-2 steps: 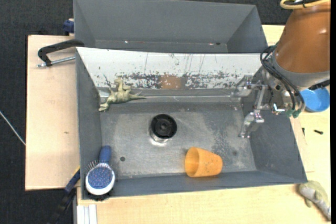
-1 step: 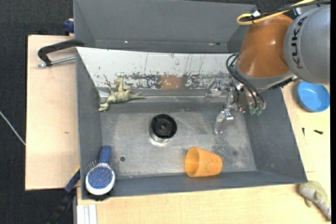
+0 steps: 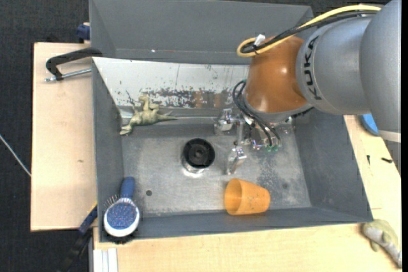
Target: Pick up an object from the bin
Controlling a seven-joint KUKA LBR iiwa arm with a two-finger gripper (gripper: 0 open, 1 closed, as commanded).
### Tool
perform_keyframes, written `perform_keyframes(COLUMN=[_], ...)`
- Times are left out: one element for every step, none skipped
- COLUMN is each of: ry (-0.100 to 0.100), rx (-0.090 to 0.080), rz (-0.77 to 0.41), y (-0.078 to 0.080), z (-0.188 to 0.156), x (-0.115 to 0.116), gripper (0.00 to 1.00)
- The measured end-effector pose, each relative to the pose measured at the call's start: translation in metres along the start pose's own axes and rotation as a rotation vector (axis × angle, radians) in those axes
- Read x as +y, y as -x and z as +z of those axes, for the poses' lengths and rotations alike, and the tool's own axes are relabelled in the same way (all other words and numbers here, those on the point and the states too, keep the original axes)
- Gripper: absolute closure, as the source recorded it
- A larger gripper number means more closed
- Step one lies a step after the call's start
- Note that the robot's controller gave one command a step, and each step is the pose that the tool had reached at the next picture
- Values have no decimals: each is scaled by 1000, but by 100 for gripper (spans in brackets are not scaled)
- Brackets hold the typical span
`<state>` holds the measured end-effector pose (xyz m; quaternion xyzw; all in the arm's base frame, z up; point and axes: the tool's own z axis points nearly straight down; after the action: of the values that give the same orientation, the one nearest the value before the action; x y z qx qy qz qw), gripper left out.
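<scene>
Above the grey metal bin's [image 3: 191, 25] floor, we see the gripper [image 3: 238, 144] just right of a black round cap [image 3: 197, 153], with an orange cup [image 3: 247, 197] on its side near the front wall. The gripper is empty. The arm [image 3: 344, 67] reads "KUKA".

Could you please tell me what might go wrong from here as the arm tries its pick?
1. The gripper sits over the bare floor of the grey metal bin, between the black round knob and the orange plastic cup lying on its side; descending straight down might grasp nothing.
2. The cup, if nudged, might roll away.
</scene>
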<state>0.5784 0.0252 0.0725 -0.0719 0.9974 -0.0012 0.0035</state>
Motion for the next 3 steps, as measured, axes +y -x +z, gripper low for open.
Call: perform_keyframes(ry=[5, 2, 5], rx=[-2, -1, -4], rz=[-463, -781, -784], y=[-16, -18, -17], z=[-1, -4, -5], x=[112, 39, 43], gripper=[0, 0, 100])
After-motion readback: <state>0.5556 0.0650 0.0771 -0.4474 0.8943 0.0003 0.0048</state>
